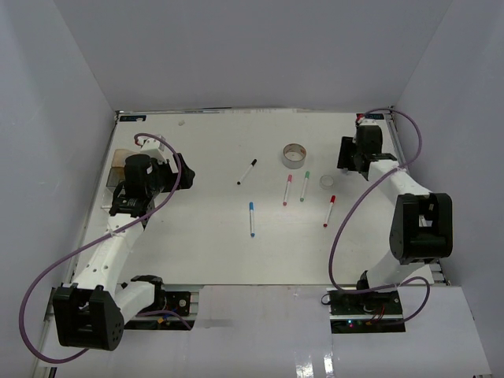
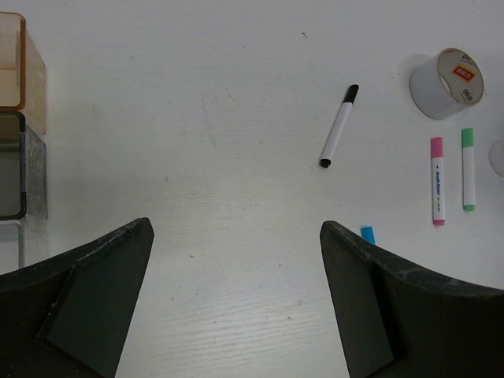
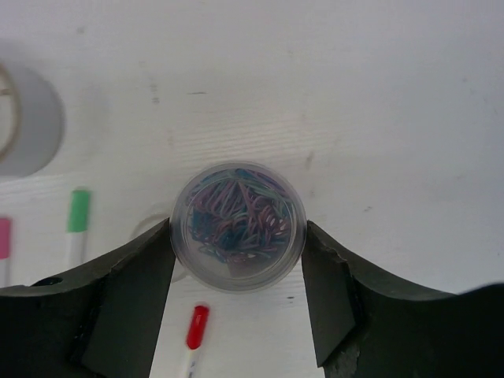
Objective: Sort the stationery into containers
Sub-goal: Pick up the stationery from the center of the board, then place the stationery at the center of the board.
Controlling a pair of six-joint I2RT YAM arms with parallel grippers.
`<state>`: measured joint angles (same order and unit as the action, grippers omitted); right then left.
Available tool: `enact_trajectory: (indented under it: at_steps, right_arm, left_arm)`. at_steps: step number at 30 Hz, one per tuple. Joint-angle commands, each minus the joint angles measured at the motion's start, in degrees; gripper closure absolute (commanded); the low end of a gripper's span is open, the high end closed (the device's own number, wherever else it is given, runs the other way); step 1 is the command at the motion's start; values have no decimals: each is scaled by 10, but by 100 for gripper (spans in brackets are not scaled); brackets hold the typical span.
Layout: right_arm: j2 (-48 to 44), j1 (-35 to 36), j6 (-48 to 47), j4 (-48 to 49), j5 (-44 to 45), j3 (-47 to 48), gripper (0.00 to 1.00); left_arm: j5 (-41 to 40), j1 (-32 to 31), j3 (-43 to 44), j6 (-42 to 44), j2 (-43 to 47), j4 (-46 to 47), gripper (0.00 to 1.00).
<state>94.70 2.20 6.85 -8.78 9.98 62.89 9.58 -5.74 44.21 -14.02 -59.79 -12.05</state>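
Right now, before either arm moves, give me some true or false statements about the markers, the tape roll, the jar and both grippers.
1. The left gripper is open with nothing between its fingers. True.
2. The thin white green-capped marker stands upright. False: it lies flat on the white table, beside the pink-capped marker.
3. The clear round jar of coloured paper clips sits between the right gripper fingers. True.
4. The grey tape roll rests on the black-capped marker. False: the roll and that marker lie apart.
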Motion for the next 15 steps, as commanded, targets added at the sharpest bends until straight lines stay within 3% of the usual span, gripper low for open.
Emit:
enact_trajectory:
  at_steps: [1, 8, 15]
  right_arm:
    - [-53, 87, -49, 1, 39, 23, 43]
    - [-46, 311, -90, -17, 24, 61, 42]
    - [60, 443, -93, -20, -9, 154, 41]
  left_arm:
    - [5, -2, 9, -2, 5, 0, 2]
    - [-9, -2, 7, -4, 10, 0, 2]
    - [-19, -2, 5, -3, 11, 1, 2]
